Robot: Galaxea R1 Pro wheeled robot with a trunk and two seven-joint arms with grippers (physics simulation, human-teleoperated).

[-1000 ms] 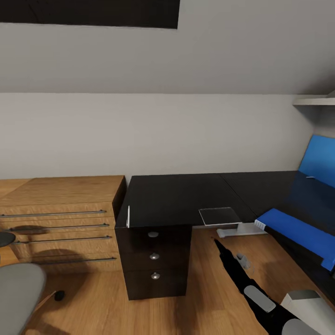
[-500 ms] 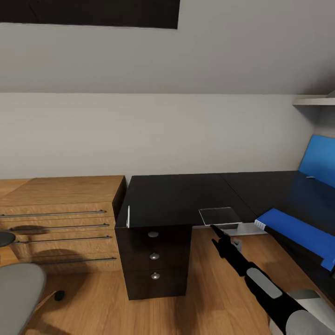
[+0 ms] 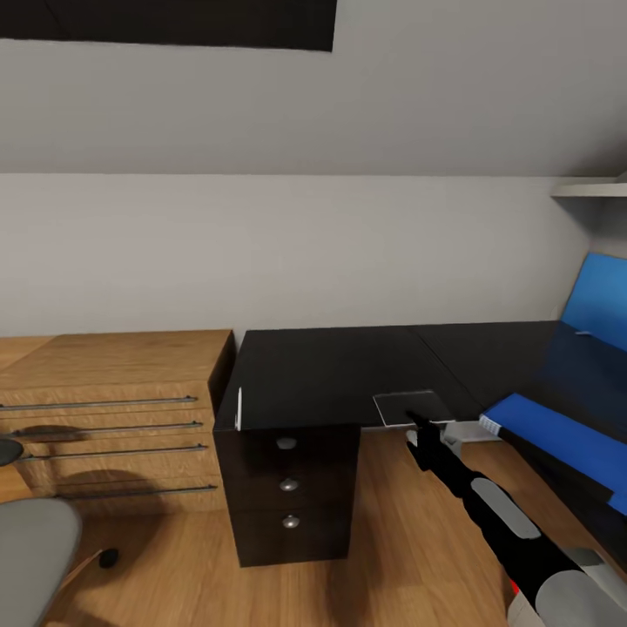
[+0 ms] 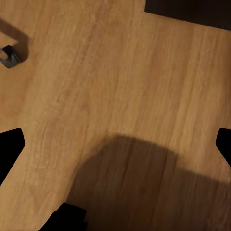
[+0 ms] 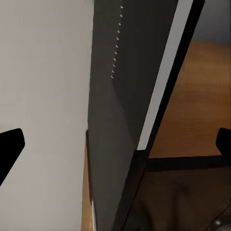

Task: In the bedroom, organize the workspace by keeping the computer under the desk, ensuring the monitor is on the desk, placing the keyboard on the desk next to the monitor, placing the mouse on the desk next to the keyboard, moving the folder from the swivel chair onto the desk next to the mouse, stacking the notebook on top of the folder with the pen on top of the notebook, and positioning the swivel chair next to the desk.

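One arm reaches its gripper [image 3: 416, 425] at the notebook [image 3: 407, 406].

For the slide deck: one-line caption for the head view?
Right arm reaching toward the notebook at the black desk's front edge.

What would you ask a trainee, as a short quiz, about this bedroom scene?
1. True or false: the notebook lies on top of the folder.
2. How many silver knobs show on the drawer unit of the desk? A two, B three, C five.
3. Fill in: the right gripper hovers nearest the ____.
Key: 1 false, since it lies on the bare desk, apart from the folder. 2 B. 3 notebook.
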